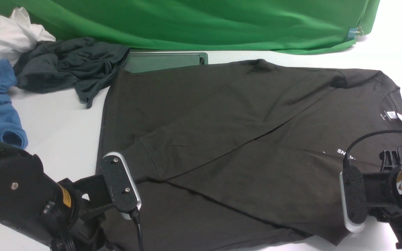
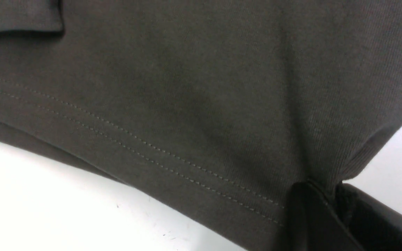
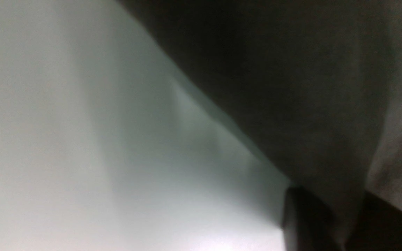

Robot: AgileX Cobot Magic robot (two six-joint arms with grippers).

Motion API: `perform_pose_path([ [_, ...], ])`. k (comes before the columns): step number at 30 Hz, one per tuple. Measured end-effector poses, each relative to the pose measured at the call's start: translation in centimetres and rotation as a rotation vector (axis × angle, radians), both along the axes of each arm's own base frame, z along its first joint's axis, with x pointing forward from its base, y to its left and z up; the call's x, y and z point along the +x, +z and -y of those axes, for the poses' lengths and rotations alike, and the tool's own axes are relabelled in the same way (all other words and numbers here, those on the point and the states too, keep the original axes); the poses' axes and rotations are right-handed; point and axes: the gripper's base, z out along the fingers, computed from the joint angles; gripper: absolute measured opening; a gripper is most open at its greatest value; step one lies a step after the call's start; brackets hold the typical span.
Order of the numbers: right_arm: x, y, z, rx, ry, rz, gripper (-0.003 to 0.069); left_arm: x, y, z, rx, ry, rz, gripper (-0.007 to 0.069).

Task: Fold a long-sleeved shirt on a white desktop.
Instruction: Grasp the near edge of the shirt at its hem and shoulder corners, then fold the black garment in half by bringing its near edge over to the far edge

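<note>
Body fold judged in hand: long-sleeved shirt [image 1: 222, 139] edge clamped within left jaws, right jaws still closing; level joint lift needed.

Front view bright and even; white desktop [image 1: 61, 118] glares, nearly washed out far right. My left wrist view sharp. My right wrist view dim, wholly blurred.

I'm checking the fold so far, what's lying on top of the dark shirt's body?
A sleeve lies diagonally across the long-sleeved shirt, its ribbed cuff near the hem. Of the chest print only "SN" shows; the torso fabric beneath the sleeve is covered.
</note>
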Motion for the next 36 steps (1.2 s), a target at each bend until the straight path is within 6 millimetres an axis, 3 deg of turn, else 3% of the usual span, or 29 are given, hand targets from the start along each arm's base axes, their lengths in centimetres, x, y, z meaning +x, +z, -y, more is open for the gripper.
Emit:
perform_pose_path([
  [3, 0.0, 0.0, 0.0, 0.003, -0.01, 0.0, 0.0043, 0.0, 0.0, 0.0, 0.001, 0.0, -0.001, 0.0043],
  [10, -1.5, 1.1, 0.0, -0.018, -0.091, -0.045, 0.0038, -1.1, 0.8, -0.2, -0.018, 0.008, -0.044, 0.0043],
  [15, -3.2, 2.8, 0.7, -0.05, -0.116, -0.071, 0.0038, -2.5, 3.1, -0.5, -0.109, 0.04, 0.061, 0.0043],
  [23, -1.4, 4.3, 0.0, 0.024, -0.115, 0.075, 0.0036, -1.4, 4.4, -0.8, -0.153, 0.186, 0.212, 0.0043],
  [28, 2.4, 6.4, -0.9, 0.117, -0.161, 0.222, 0.0036, 2.8, 4.6, -1.6, -0.142, 0.353, 0.273, 0.0043],
  [36, 7.6, 6.5, 0.1, 0.159, -0.306, 0.268, 0.0036, 9.3, 3.6, -3.2, -0.166, 0.502, 0.275, 0.0043],
])
